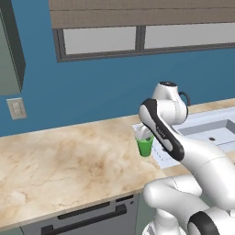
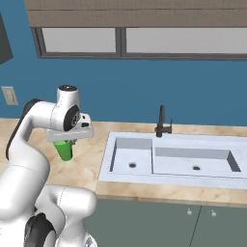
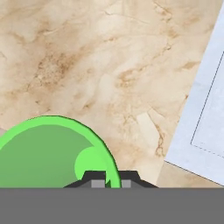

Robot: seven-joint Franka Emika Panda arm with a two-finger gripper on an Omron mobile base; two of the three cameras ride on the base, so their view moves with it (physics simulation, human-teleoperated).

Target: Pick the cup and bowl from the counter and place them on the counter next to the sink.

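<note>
My gripper [image 1: 143, 136] is shut on the rim of the small green cup [image 1: 145, 147], one finger inside the wall and one outside. The cup [image 2: 64, 150] hangs upright over the beige marble counter [image 2: 89, 161], just left of the white sink [image 2: 169, 161]. In the hand view the cup's open mouth [image 3: 48, 153] sits at the lower left, against my gripper [image 3: 113, 181], with the counter [image 3: 109, 65] below and the sink's rim [image 3: 205, 118] at the right. Whether the cup's base touches the counter I cannot tell. The bowl is out of view.
A dark faucet [image 2: 161, 123] stands behind the sink. The counter [image 1: 69, 160] stretches wide to the left, with a blue wall and a wall outlet [image 1: 16, 109] behind it. A grey-green wall cabinet [image 1: 9, 46] hangs at the upper left.
</note>
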